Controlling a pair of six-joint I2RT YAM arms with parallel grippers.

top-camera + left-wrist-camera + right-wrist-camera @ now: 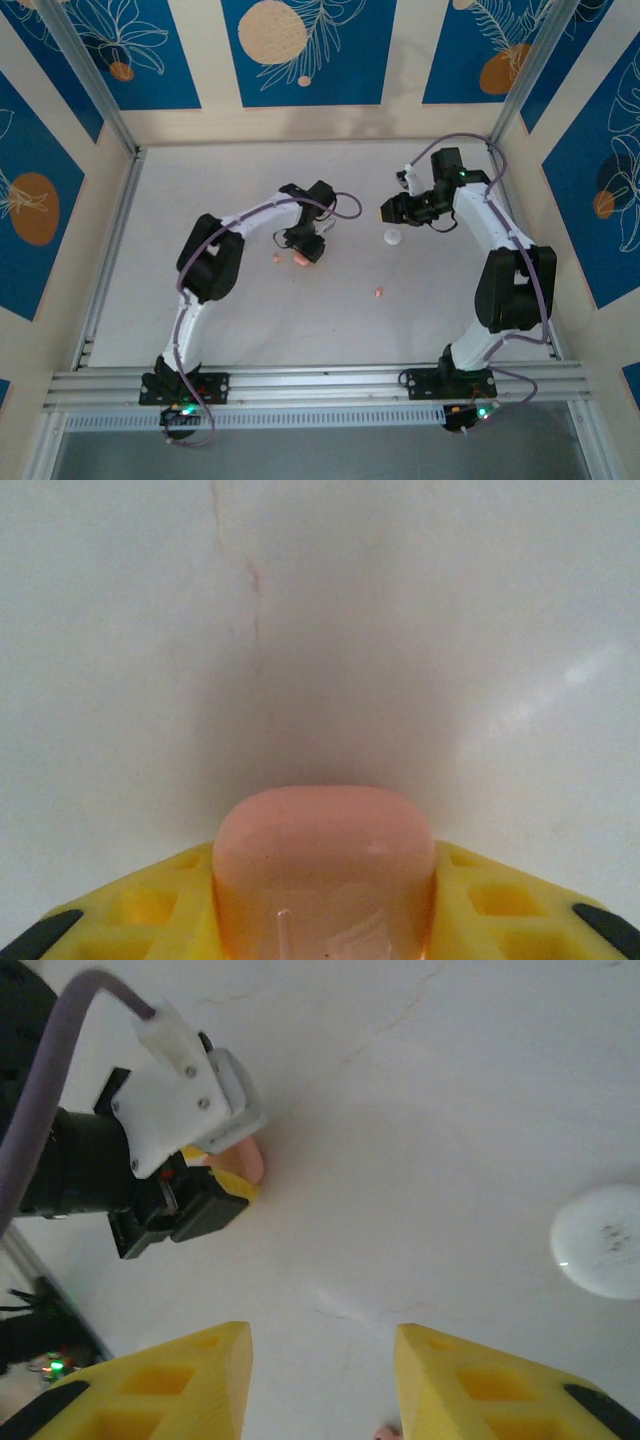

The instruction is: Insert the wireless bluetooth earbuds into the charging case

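The salmon-pink charging case (325, 865) sits between the yellow fingers (150, 910) of my left gripper (325, 900), which is shut on it, both fingers pressed against its sides. From above, the case (299, 259) lies on the white table under my left gripper (304, 250). One tiny pink earbud (277, 258) lies just left of the case. A second earbud (378, 292) lies apart, toward the front right. My right gripper (385, 212) hovers at the back right. In the right wrist view the right gripper (320, 1345) is open with table and, at the bottom edge, a bit of a pink earbud showing between its fingers.
A white round disc (392, 237) lies just below my right gripper, and the same disc (600, 1240) is at the right edge of the right wrist view. Aluminium rails (110, 240) and patterned walls close in the white table (330, 320).
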